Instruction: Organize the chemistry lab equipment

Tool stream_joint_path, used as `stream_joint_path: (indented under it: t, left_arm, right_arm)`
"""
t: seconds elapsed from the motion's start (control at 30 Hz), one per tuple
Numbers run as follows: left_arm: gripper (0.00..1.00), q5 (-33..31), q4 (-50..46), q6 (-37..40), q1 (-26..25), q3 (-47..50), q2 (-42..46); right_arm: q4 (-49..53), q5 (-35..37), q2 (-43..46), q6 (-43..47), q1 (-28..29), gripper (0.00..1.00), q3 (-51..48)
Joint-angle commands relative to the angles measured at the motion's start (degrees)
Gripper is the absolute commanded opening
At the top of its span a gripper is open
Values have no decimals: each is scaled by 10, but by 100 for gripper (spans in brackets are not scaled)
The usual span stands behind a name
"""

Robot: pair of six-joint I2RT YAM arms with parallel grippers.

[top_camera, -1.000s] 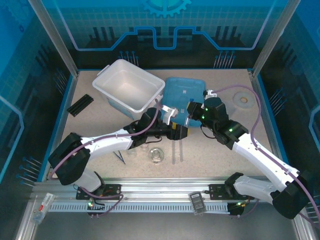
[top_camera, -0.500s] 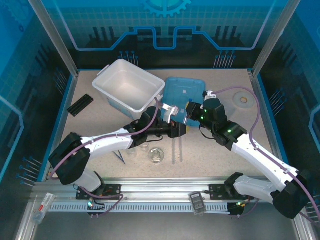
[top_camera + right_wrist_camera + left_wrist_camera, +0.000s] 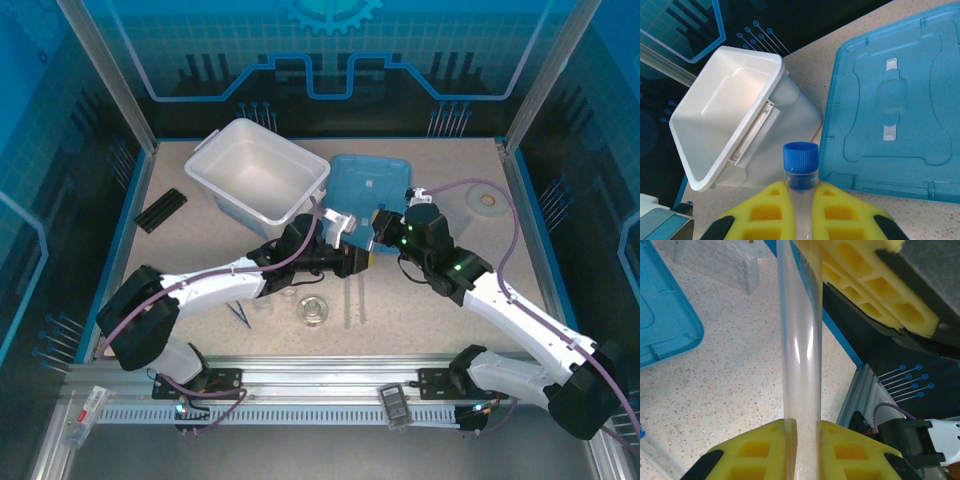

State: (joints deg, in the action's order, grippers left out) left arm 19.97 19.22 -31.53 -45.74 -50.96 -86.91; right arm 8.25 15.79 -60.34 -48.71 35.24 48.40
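Observation:
A slim clear tube [image 3: 800,340] with a blue cap [image 3: 801,157] hangs above the table's middle, gripped at both ends. My left gripper [image 3: 805,427] is shut on its clear body. My right gripper [image 3: 802,192] is shut on it just below the cap, and its yellow fingers [image 3: 865,285] show at the tube's far end in the left wrist view. From above, the left gripper [image 3: 355,258] and right gripper [image 3: 380,235] meet nose to nose. On the table lie two more tubes [image 3: 355,300], a round glass dish [image 3: 312,310], a small beaker [image 3: 262,300] and blue tweezers [image 3: 240,313].
An open white bin [image 3: 260,170] stands at the back left, with its blue lid [image 3: 365,180] lying flat beside it to the right. A black ridged strip [image 3: 160,209] lies at the far left and a white tape ring [image 3: 488,199] at the far right.
My left gripper has shut on the tube's free end. The right gripper, still holding the tube, has shifted slightly left toward it.

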Motion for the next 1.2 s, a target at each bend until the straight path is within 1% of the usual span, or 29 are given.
stream_joint_path:
  t: [0.0, 0.03, 0.1, 0.17, 0.2, 0.27, 0.33, 0.4, 0.5, 0.57, 0.6, 0.77, 1.0, 1.17]
  left_arm:
    - [15, -6, -28, 37, 6, -14, 21]
    - [14, -8, -36, 46, 6, -16, 23]
    - [14, -12, -55, 64, 6, -21, 27]
    - [14, -18, -77, 84, 7, -28, 31]
    - [14, -22, -90, 97, 7, -32, 33]
    - [14, -31, -114, 121, 7, -38, 38]
    - [14, -42, -142, 149, 7, -45, 43]
    - [14, -51, -165, 174, 8, -50, 48]
    - [14, -71, -195, 208, 7, -55, 55]
    - [14, -81, -210, 226, 7, -56, 59]
    - [14, -86, -218, 236, 7, -56, 61]
    - [15, -102, -241, 267, 7, -52, 69]
    - [15, -113, -244, 283, 7, -43, 81]
    - [16, -110, -244, 293, 4, -41, 81]
  right_arm:
    - [-9, 5, 12, -6, 6, 13, -4]
    - [-6, 3, 11, -5, 7, 16, -2]
    - [2, 2, 13, 1, 7, 28, 3]
    - [14, -1, 18, 12, 6, 37, 10]
    - [26, -3, 23, 18, 5, 43, 15]
    - [45, -16, 29, 32, -4, 51, 25]
    - [74, -51, 32, 48, -21, 55, 47]
    - [105, -103, 28, 67, -48, 60, 68]
    - [162, -203, 3, 113, -94, 66, 112]
    - [195, -246, -12, 138, -117, 67, 134]
    - [204, -281, -20, 150, -132, 67, 140]
    - [220, -380, -42, 161, -175, 67, 149]
    - [228, -426, -64, 175, -179, 56, 158]
    - [216, -457, -70, 172, -179, 54, 154]
